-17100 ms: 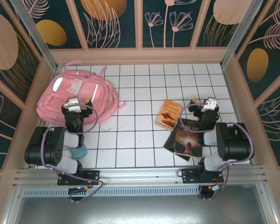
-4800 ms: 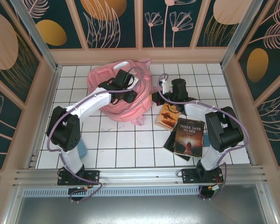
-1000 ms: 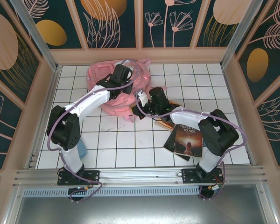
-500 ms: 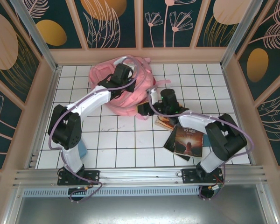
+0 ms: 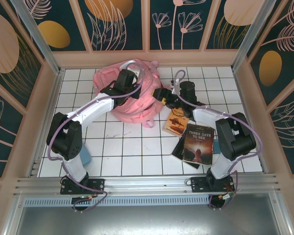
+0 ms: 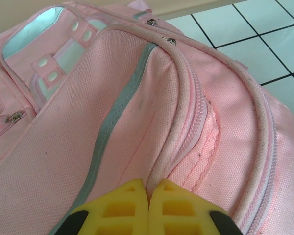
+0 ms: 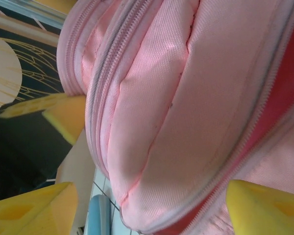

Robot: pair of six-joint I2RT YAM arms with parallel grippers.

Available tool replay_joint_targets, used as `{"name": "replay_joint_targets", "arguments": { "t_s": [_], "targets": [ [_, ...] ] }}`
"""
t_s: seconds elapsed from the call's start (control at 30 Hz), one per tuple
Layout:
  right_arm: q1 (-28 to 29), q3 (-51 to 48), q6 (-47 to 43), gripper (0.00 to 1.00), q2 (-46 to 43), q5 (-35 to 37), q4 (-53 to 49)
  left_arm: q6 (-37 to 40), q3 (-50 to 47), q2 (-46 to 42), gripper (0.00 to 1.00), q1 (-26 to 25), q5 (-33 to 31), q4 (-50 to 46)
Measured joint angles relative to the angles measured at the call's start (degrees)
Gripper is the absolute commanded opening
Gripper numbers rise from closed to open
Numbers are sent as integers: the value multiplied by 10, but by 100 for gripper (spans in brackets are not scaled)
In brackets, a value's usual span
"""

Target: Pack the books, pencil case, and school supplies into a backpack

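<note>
— Which step?
— Opening the backpack (image 5: 130,100), which sits by the back wall (image 5: 147,58). Its zip (image 6: 198,122) looks partly open. The dark book (image 5: 198,143) and orange-brown book (image 5: 176,121) (2 to pack) lie near its right, with bare tiles (image 5: 132,147) in front.
— Grippers?
— The left gripper (image 6: 148,200) pinches the zip-side piping (image 6: 174,127). The right gripper (image 5: 161,96) gapes empty at its side. Next, I'd say: reach a zip pull (image 6: 170,41).

Count from the overhead view:
- 1 backpack (image 5: 137,105), pink, upper centre of the counter (image 5: 132,152).
- 2 books, right of centre: 1 small orange-brown book (image 5: 176,122) and 1 larger dark book (image 5: 199,144) with white title lettering. A dark edge shows under the larger one's left side; cannot tell if it is a third.
- 2 robot arms: left arm (image 5: 88,115) and right arm (image 5: 220,125).
- 1 pale blue object (image 5: 85,157), lower left, mostly hidden.

Left wrist view: 3 metal zip pulls (image 6: 170,40) on the backpack.
</note>
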Motion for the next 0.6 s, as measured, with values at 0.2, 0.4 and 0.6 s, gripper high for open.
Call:
{"name": "replay_joint_targets", "arguments": {
  "t_s": [0.2,0.4,0.6],
  "targets": [
    [10,58,35,63,76,-54,27,-12,1,0,10,0,4,-4],
    [28,73,74,50,113,-89,76,-93,32,-15,53,0,-51,-66],
    [31,84,108,48,114,-99,102,-186,-44,-141,60,2,-64,-108]
  ]
}}
